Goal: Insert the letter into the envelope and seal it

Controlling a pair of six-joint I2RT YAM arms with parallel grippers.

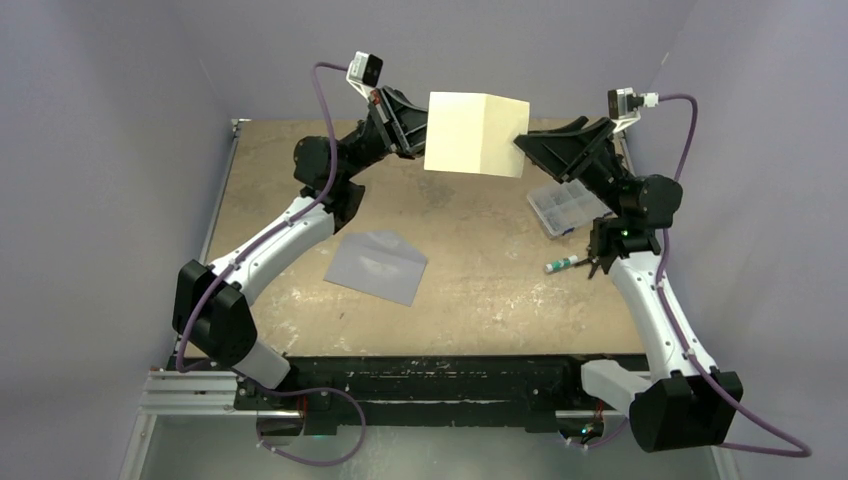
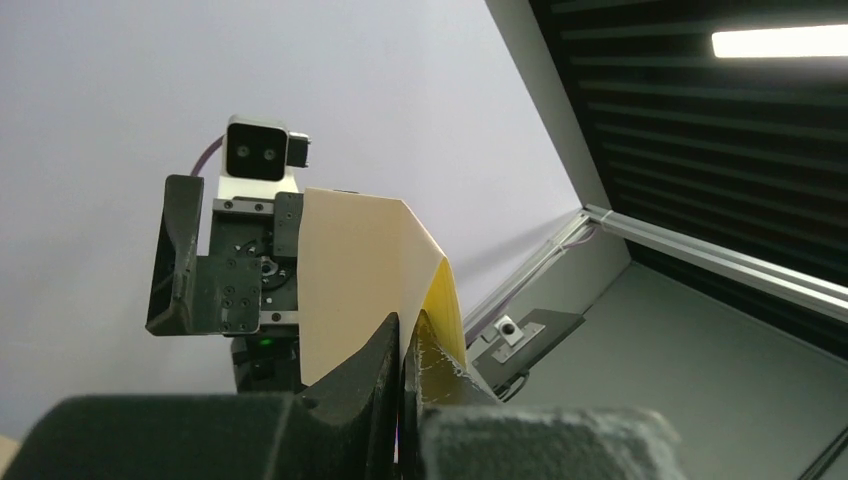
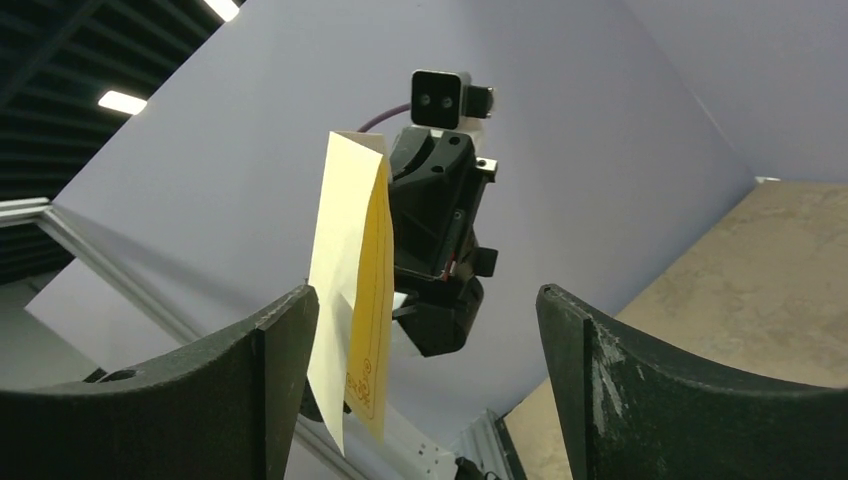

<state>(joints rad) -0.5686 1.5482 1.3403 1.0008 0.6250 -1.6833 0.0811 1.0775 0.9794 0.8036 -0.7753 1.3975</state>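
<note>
The left gripper [image 1: 408,128], clamped shut, holds the folded cream letter [image 1: 476,134] high above the table [image 1: 480,290]. The right gripper [image 1: 526,146] stands wide open at the letter's opposite edge, gripping nothing. The grey-blue envelope [image 1: 378,266] lies flat on the table below.

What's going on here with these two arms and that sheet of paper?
The left claw is shut on one edge of a folded cream paper letter, holding it up in the air. The right claw is wide open at the sheet's opposite edge, not gripping it. The flat grey-blue paper envelope lies untouched on the brown table, so nothing is inserted yet.
</note>
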